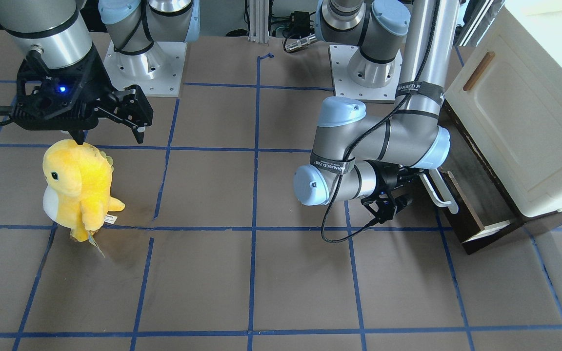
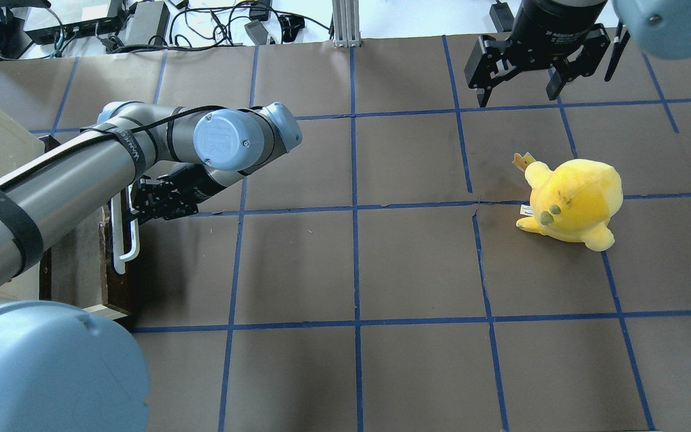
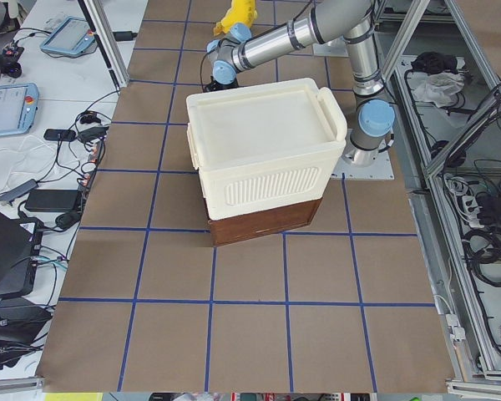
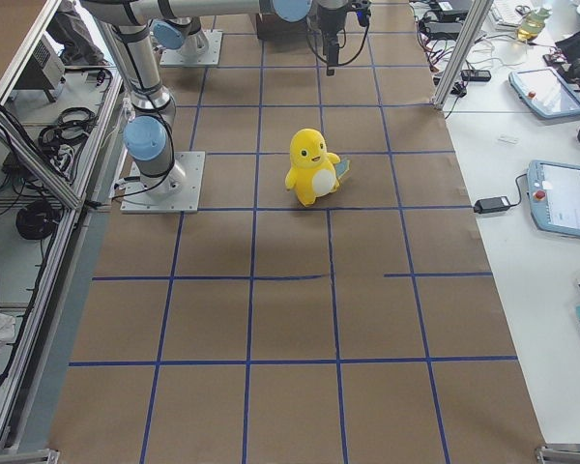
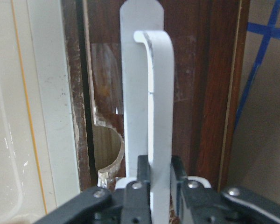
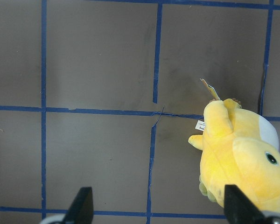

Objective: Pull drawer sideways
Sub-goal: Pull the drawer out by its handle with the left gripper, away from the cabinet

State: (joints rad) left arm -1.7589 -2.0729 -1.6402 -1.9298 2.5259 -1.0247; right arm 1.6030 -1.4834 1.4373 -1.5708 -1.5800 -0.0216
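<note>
Drawer (image 1: pixel 464 207) front toward plush toy (image 1: pixel 78 187)

Brown table (image 1: pixel 300 292) w/ blue tape grid (image 1: pixel 254 195): yellow plush (image 1: pixel 78 187), cream cabinet (image 1: pixel 520 126).

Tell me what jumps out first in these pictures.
A bright yellow plush toy stands on the brown table, on the robot's right, near the open right claw. At the table's left end, the left claw is clamped on the white bar handle of the dark drawer beneath a cream cabinet.
</note>
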